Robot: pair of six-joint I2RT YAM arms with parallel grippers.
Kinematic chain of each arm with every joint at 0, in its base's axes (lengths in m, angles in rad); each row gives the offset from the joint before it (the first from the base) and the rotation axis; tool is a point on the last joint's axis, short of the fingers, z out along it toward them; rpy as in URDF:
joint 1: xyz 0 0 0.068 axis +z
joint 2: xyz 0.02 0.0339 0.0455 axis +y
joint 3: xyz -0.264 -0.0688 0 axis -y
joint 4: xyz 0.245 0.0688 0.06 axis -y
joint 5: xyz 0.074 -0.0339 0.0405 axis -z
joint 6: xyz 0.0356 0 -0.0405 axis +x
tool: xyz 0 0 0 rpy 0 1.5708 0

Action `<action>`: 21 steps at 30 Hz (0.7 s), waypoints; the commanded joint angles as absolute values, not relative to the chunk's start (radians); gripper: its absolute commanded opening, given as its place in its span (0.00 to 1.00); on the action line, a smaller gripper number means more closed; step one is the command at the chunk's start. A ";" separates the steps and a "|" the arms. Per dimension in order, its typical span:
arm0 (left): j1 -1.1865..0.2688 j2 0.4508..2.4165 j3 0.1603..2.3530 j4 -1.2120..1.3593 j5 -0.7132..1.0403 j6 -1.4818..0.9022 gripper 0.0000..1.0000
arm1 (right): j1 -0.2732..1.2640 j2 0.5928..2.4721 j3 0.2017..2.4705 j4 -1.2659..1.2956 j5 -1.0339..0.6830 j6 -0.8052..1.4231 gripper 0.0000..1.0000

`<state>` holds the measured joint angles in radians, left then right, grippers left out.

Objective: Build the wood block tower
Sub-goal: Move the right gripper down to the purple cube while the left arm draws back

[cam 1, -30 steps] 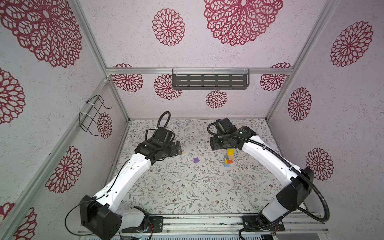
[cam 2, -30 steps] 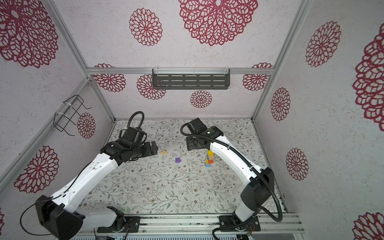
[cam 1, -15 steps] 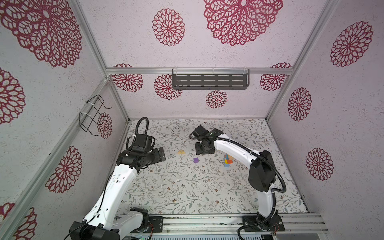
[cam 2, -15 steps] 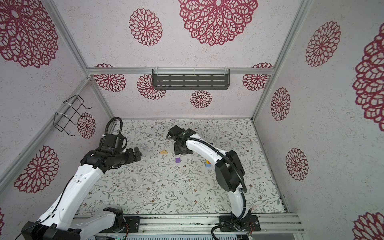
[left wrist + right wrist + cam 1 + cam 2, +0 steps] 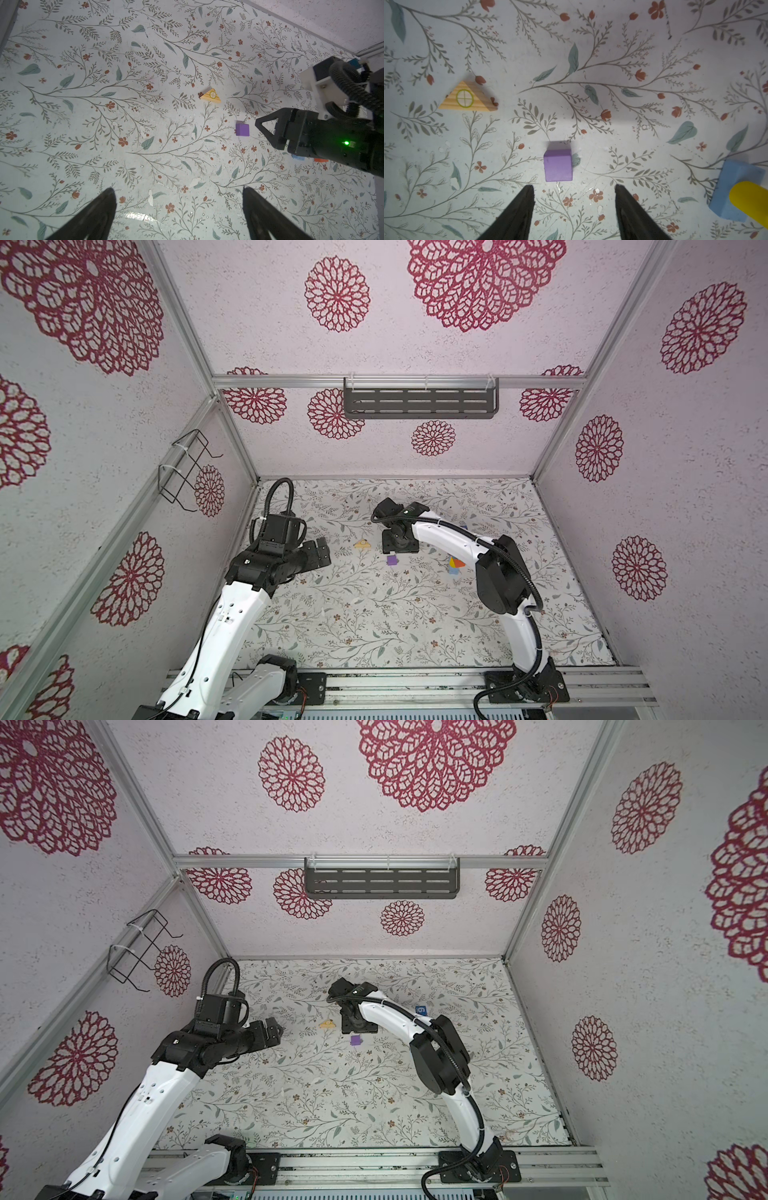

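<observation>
A floral-print table (image 5: pixel 374 622) is seen inside a booth of medallion-patterned walls, with the tower already several blocks tall.

The wood block tower (image 5: pixel 454 565) is found as a tall stack beside the right arm, which half hides it in a top view. A light blue block (image 5: pixel 737 187) forms its base, a rounded yellow piece (image 5: pixel 749 197) lies on that, and orange shows from above. Two blocks are left loose: a small purple wooden cube (image 5: pixel 558 165) and a tan wooden triangle with a green ring window (image 5: pixel 467 98); a blue cube marked "6" (image 5: pixel 420 1009) tops the tower. The right gripper (image 5: pixel 574 187) is poised just short of the purple cube, jaws apart and empty; that cube is judged the next pick. The left gripper (image 5: pixel 178 190) is spread wide, empty, well apart.
</observation>
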<state>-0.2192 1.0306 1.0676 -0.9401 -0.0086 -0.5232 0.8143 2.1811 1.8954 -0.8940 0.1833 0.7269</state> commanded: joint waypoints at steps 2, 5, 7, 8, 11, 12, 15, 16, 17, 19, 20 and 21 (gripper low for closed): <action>-0.219 1.009 1.052 -0.920 0.005 -0.514 0.97 | 0.831 2.196 1.920 -0.902 0.200 0.764 0.65; -0.220 1.006 1.046 -0.915 0.020 -0.516 0.97 | 0.840 2.211 1.921 -0.899 0.198 0.768 0.64; -0.219 1.000 1.048 -0.919 0.013 -0.516 0.97 | 0.844 2.220 1.921 -0.899 0.198 0.770 0.63; -0.219 0.996 1.047 -0.919 0.011 -0.515 0.97 | 0.847 2.225 1.921 -0.900 0.196 0.769 0.62; -0.220 0.992 1.041 -0.917 0.012 -0.516 0.97 | 0.847 2.238 1.919 -0.895 0.195 0.770 0.61; -0.220 0.992 1.040 -0.918 0.012 -0.517 0.97 | 0.847 2.242 1.919 -0.893 0.195 0.770 0.60; -0.220 0.993 1.037 -0.919 0.015 -0.515 0.97 | 0.848 2.255 1.923 -0.887 0.190 0.770 0.59; -0.219 0.992 1.037 -0.919 0.016 -0.515 0.97 | 0.847 2.259 1.926 -0.885 0.189 0.769 0.57; -0.220 0.992 1.037 -0.919 0.018 -0.515 0.97 | 0.848 2.265 1.928 -0.886 0.189 0.767 0.55; -0.219 0.995 1.039 -0.921 0.018 -0.514 0.97 | 0.848 2.271 1.931 -0.886 0.189 0.765 0.54; -0.220 0.997 1.039 -0.922 0.021 -0.515 0.97 | 0.847 2.273 1.931 -0.884 0.189 0.764 0.54; -0.221 0.999 1.040 -0.922 0.020 -0.514 0.97 | 0.847 2.277 1.931 -0.884 0.189 0.763 0.54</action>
